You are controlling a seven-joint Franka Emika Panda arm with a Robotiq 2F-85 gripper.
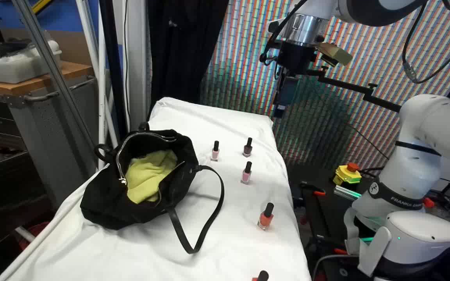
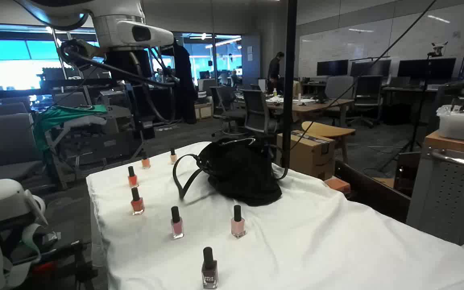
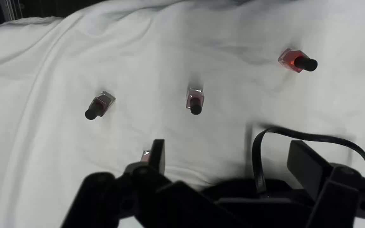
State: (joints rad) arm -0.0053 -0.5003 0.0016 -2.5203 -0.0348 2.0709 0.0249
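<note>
Wrinkled white cloth is spread, in an exterior view, beneath an open black handbag at left and a mauve-pink nail polish bottle at right, which is flanked by a plum bottle on the far side and a coral bottle nearer. Nothing is held by the widely parted gripper above. Probably light, rigid, slippery and fragile, the nail polish bottle is best grasped by its upright black cap

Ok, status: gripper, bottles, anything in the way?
Gripper open, empty, above white cloth. Nail polish bottles upright on it, untouched. Bag strap loops out toward them, possible snag.
</note>
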